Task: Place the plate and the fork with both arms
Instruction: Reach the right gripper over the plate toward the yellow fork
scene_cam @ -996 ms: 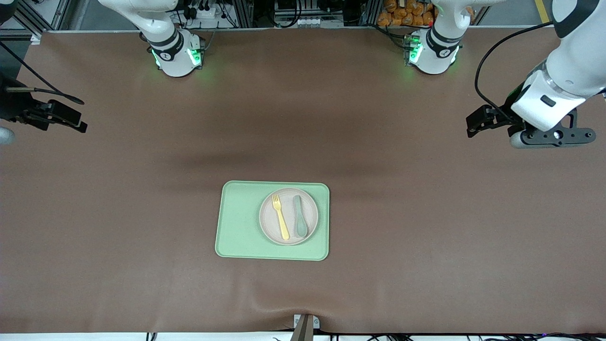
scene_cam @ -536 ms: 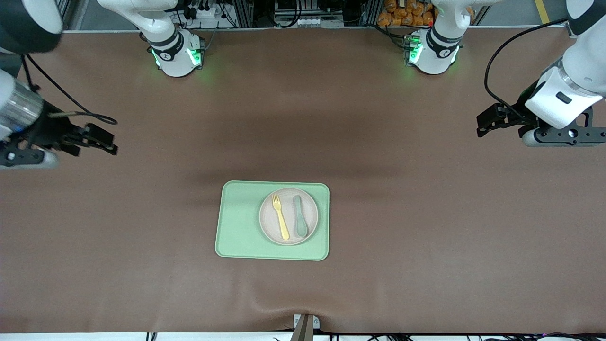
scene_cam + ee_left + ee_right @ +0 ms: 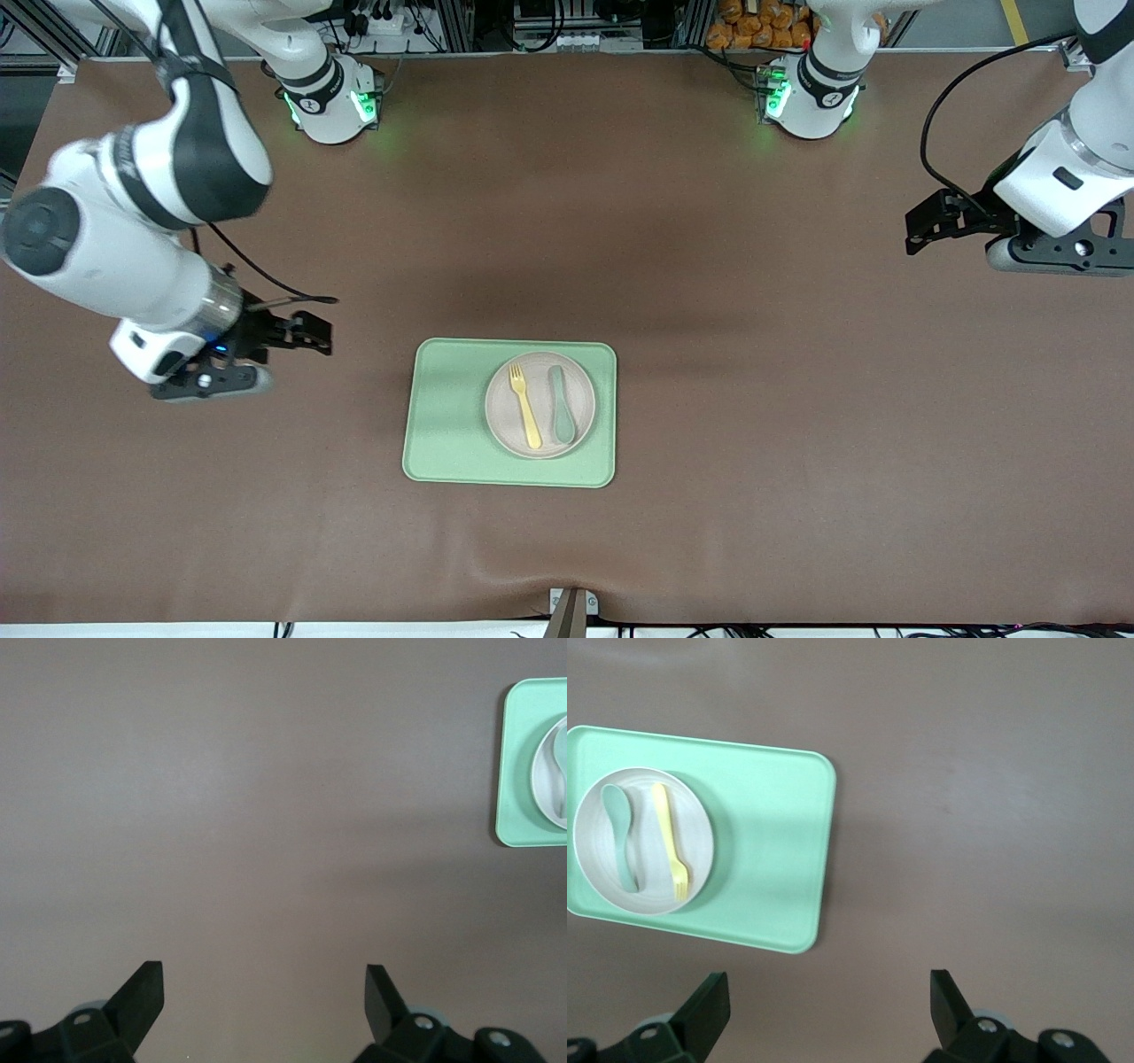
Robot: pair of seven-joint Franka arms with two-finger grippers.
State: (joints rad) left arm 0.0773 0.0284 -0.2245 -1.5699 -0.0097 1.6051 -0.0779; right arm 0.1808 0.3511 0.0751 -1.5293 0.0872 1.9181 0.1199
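Plate (image 3: 539,405), round and off-white, resting on green tray (image 3: 452,416) near the middle of brown bench (image 3: 709,399), toward the tray's end nearer the left arm. On the plate: yellow fork (image 3: 524,405) and grey-green spoon (image 3: 560,404), side by side, not touching, fork toward the right arm's end.

Front view: right pincer (image 3: 310,335) high over bare bench, beside the tray on the right arm's end, clear of it; finger gap not readable from this angle. Left pincer (image 3: 926,226) over bare bench at the left arm's end, well apart from the tray. Two arm bases along the top edge, green lights lit.

Left wrist view: left pincer (image 3: 264,992) with fingers (image 3: 142,990) spread wide, holding nothing, only bench between them. Tray (image 3: 518,762) cut by the frame edge, a sliver of plate (image 3: 547,771) visible on it.

Right wrist view: right pincer (image 3: 829,1003) with fingers (image 3: 948,1001) spread wide, holding nothing, above bare bench just off the tray's edge. Tray (image 3: 775,859) in full view with plate (image 3: 651,850) on it; fork (image 3: 670,842) and spoon (image 3: 618,835) lying parallel on the plate.
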